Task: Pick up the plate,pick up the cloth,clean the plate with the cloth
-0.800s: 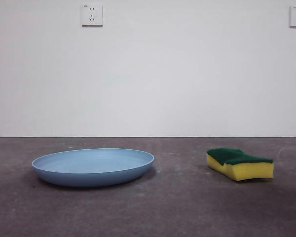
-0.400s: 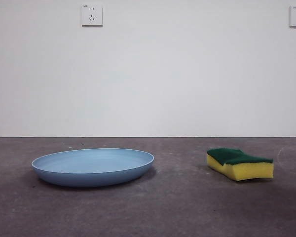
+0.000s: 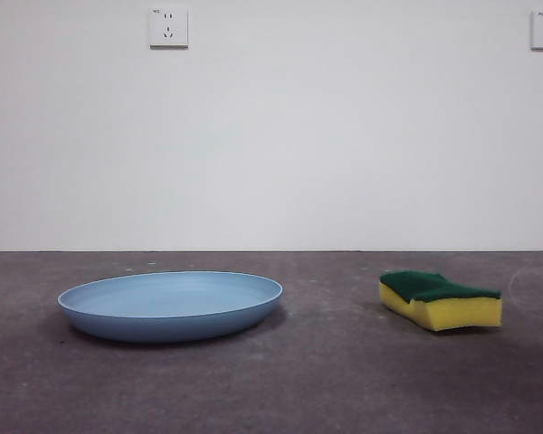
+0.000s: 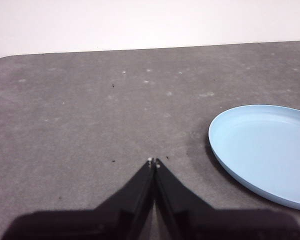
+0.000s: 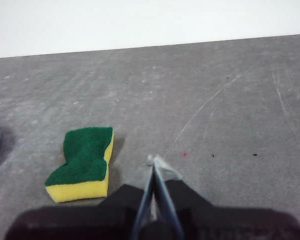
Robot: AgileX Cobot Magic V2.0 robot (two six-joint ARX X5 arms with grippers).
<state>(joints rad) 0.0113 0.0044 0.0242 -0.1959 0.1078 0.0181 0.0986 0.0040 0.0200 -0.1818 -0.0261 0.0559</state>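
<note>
Nothing has moved since the earlier front frames: plate and sponge lie where they lay, and no arm has entered that view.

At the left of the front frame the plate (image 3: 170, 306) sits flat on the grey table (image 3: 326, 380), rim up. At the right, well apart from it, lies the cloth (image 3: 440, 300), really a yellow sponge with its green scouring face up.

In the left wrist view the left gripper (image 4: 154, 162) has its jaws pressed together, holding nothing, with bare table under the tips; the plate (image 4: 265, 150) lies at the right of that frame, its near rim beside the gripper and not touching it. This arm looks the nearer one for the plate.

In the right wrist view the right gripper (image 5: 154, 161) is likewise closed and empty. The cloth (image 5: 85, 160) lies at lower left of that frame, just beside the jaws, its long axis running roughly away from the camera and leaning slightly right. The jaws must open and shift across to straddle its pinched sides.
</note>
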